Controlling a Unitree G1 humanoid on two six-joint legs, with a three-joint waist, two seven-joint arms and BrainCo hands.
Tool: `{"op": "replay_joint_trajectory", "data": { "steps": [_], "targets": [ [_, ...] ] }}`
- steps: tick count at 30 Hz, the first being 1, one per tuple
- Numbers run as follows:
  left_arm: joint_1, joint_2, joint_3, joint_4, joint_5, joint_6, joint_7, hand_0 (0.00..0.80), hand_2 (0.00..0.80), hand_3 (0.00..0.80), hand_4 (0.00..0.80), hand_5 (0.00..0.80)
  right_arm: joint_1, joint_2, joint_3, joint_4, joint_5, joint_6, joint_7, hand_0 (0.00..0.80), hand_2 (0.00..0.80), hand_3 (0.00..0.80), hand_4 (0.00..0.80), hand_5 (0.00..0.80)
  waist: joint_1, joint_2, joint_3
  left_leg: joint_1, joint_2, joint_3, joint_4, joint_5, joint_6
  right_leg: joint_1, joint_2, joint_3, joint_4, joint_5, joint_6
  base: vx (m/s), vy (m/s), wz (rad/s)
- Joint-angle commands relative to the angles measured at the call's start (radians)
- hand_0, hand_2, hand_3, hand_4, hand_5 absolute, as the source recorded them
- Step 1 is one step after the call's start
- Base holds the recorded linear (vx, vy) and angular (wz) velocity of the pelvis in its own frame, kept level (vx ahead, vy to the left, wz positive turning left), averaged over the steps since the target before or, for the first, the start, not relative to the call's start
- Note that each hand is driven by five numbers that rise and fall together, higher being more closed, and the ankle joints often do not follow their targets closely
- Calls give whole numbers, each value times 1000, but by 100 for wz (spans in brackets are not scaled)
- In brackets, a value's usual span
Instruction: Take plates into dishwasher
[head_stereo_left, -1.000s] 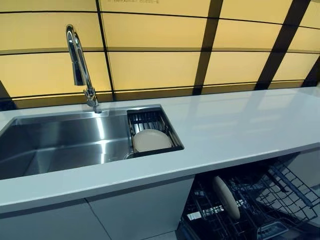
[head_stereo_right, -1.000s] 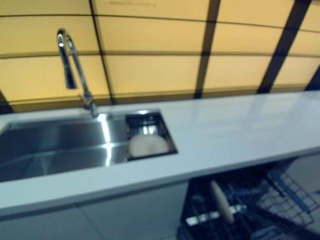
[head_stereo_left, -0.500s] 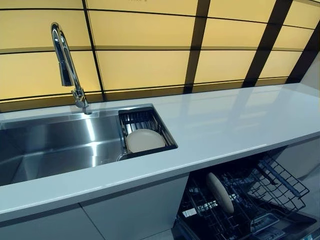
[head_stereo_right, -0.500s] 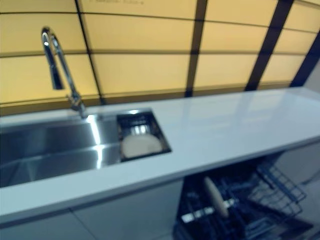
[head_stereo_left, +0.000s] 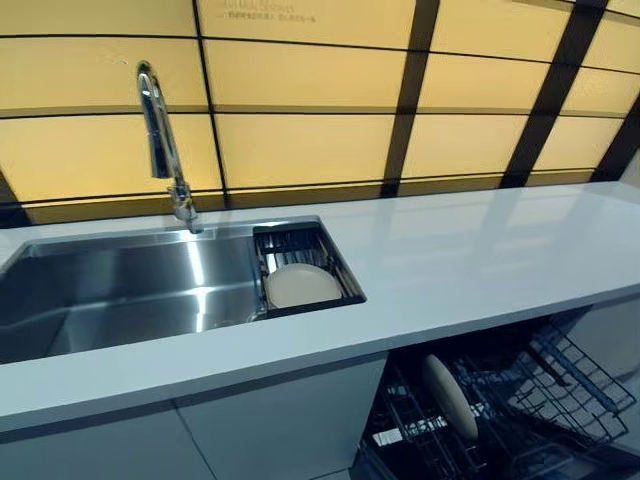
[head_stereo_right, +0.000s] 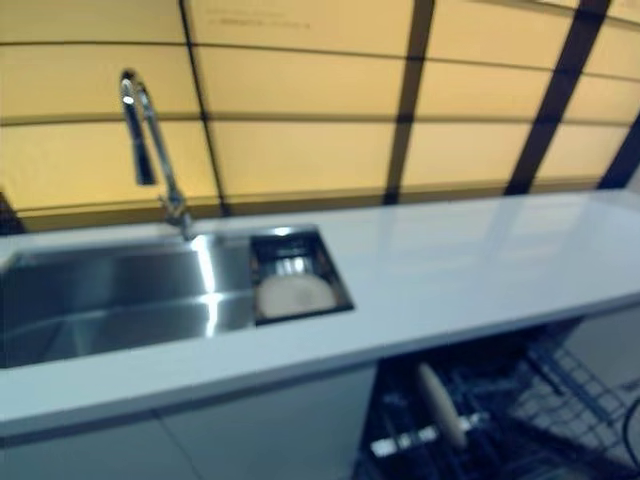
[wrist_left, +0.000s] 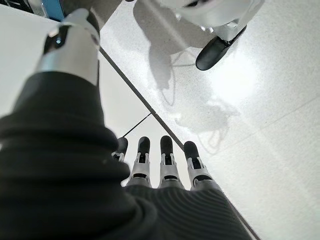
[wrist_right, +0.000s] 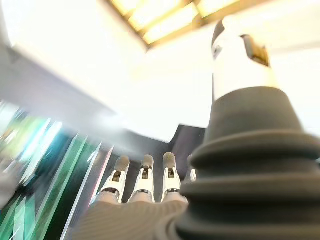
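A cream plate (head_stereo_left: 302, 285) lies in the dark drain basket (head_stereo_left: 335, 262) at the right end of the steel sink (head_stereo_left: 120, 290). A second cream plate (head_stereo_left: 449, 396) stands on edge in the wire rack (head_stereo_left: 560, 385) of the open dishwasher, below the white counter (head_stereo_left: 470, 250). Neither hand shows in the eye views. My left hand (wrist_left: 165, 170) appears only in the left wrist view, fingers straight, holding nothing, over the pale floor. My right hand (wrist_right: 145, 182) appears in the right wrist view and in part at the top of the left wrist view, fingers straight and empty, near the counter's edge.
A tall chrome tap (head_stereo_left: 160, 140) rises behind the sink. Yellow wall panels (head_stereo_left: 310, 140) with dark strips back the counter. White cabinet fronts (head_stereo_left: 280, 425) run under the counter, left of the dishwasher.
The whole picture has shifted to the right and slightly down since half a second ago, so the camera moved. The plates, sink and rack keep their places.
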Motion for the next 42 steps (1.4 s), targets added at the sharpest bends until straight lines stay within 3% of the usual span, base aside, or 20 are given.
{"op": "replay_joint_trajectory", "data": {
  "steps": [1,8,24,42],
  "targets": [
    [-53,8,7,19,3,-1,8,0,0,0,0,0,-111,-83,24,-52,-77,-54,58,0,0,0,0,0,42,-27,-2,-36,-56,-32,13,-14,68,33,-14,-53,71,-30,47,4,-40,17],
    [-53,8,1,29,17,20,19,0,0,0,0,0,-303,-124,174,-75,-86,-73,155,0,0,0,0,0,88,-32,-20,-39,-54,-73,8,-4,59,62,-2,-92,45,-43,33,-3,-45,20],
    [-57,-5,-17,28,17,24,14,0,0,0,0,0,-658,-144,464,-75,-78,-3,343,0,0,0,0,0,160,-43,-38,-56,-50,-134,4,21,44,101,19,-161,22,-72,6,-7,-20,16],
    [-56,38,-15,-1,-2,60,0,0,0,0,0,0,-1009,-193,827,235,-50,201,851,0,0,0,0,0,235,-61,-22,-77,-43,-200,4,57,28,132,31,-217,33,-97,-18,0,-13,13]
  ]
}}
